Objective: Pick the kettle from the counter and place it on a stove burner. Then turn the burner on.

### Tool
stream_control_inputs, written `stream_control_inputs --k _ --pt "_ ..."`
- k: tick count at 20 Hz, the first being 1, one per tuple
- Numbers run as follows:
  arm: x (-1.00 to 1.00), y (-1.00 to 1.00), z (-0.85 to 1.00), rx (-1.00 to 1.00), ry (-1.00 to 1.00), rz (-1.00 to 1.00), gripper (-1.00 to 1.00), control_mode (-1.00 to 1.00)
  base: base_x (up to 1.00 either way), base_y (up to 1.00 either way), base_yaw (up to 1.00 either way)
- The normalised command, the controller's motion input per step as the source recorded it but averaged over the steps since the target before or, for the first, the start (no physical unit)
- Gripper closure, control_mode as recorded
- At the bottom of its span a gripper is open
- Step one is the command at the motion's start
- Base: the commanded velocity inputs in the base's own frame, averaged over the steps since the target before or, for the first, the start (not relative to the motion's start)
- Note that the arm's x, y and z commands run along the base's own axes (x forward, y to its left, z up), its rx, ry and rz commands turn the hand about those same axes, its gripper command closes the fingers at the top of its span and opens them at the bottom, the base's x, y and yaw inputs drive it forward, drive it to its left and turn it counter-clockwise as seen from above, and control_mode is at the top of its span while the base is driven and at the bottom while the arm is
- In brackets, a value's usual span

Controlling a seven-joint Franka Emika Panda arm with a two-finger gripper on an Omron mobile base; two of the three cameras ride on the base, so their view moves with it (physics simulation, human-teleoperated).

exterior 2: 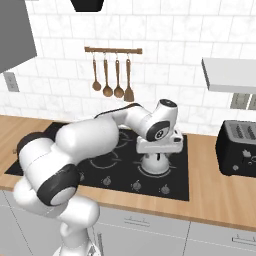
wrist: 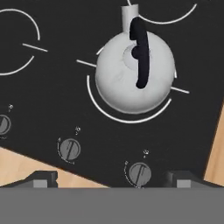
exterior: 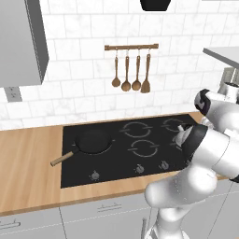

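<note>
The silver-grey kettle (wrist: 131,74) with its black arched handle stands on the front right burner ring of the black cooktop (wrist: 52,87), spout pointing toward the back. In the right base view the kettle (exterior 2: 157,164) sits just under the hand. My gripper (wrist: 113,178) hovers above and slightly in front of the kettle, open, its fingertips (wrist: 43,177) wide apart with nothing between them. The same gripper (exterior 2: 159,150) hangs in front of the kettle's handle. The wood-grain counter (exterior: 28,163) surrounds the cooktop.
A black frying pan (exterior: 93,141) with a wooden handle sits on the left burner. Burner knobs (wrist: 69,149) line the cooktop's front edge, one (wrist: 140,173) just below the kettle's burner. A black toaster (exterior 2: 237,147) stands on the right counter. Wooden utensils (exterior: 131,70) hang on the wall.
</note>
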Motion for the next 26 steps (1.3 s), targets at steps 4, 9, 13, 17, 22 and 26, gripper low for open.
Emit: stream_control_inputs --k 4,9,13,17,22,26 --pt "-0.65 0.0 -0.12 0.0 0.23 -0.18 -1.0 -1.0 0.0 0.0 0.0" --pt "0.0 0.0 -0.12 0.0 0.16 -0.2 -1.0 -1.0 0.0 0.0 0.0" --pt "0.03 -0.01 -0.05 0.0 0.21 -0.24 -1.0 -1.0 0.0 0.0 0.0" --pt "0.06 -0.14 0.0 0.03 0.05 -0.19 -1.0 -1.0 0.0 0.0 0.0" --pt "0.05 -0.23 0.0 0.08 0.0 -0.19 -1.0 -1.0 0.0 0.0 0.0" --pt "0.03 -0.22 0.0 0.09 0.0 -0.17 -1.0 -1.0 0.0 0.0 0.0"
